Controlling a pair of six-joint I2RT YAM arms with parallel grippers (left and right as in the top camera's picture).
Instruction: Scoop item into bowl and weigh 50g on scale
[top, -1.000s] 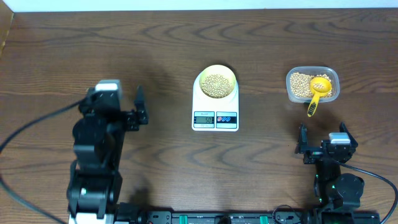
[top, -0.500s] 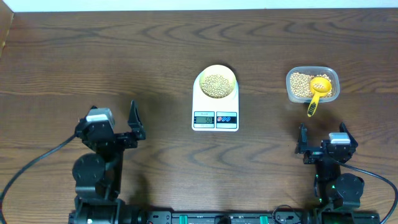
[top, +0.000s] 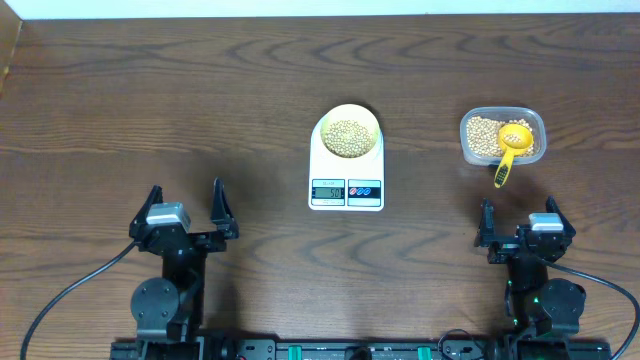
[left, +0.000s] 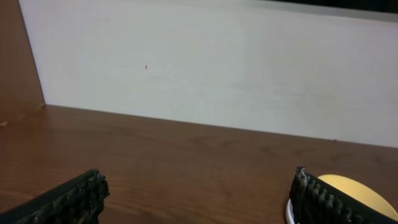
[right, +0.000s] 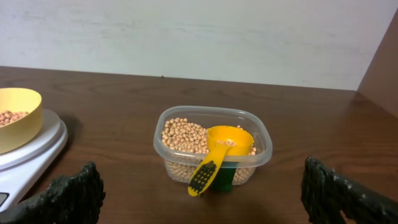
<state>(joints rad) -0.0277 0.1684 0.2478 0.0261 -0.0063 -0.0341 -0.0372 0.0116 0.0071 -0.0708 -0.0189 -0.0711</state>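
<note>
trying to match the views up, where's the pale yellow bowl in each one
overhead: bowl top centre, on the scale.
left wrist: bottom right corner, only part showing.
right wrist: left edge, cut off.
shared landmark: the white scale under it.

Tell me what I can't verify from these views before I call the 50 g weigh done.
- Reading on the scale: in the overhead view the display digits are too small to read.
- Same display, right wrist view: cut off at the lower left corner of the frame.
- Contents of the bowl, left wrist view: the bowl is cut by the bottom edge and sits partly behind a finger of the left gripper.
</note>
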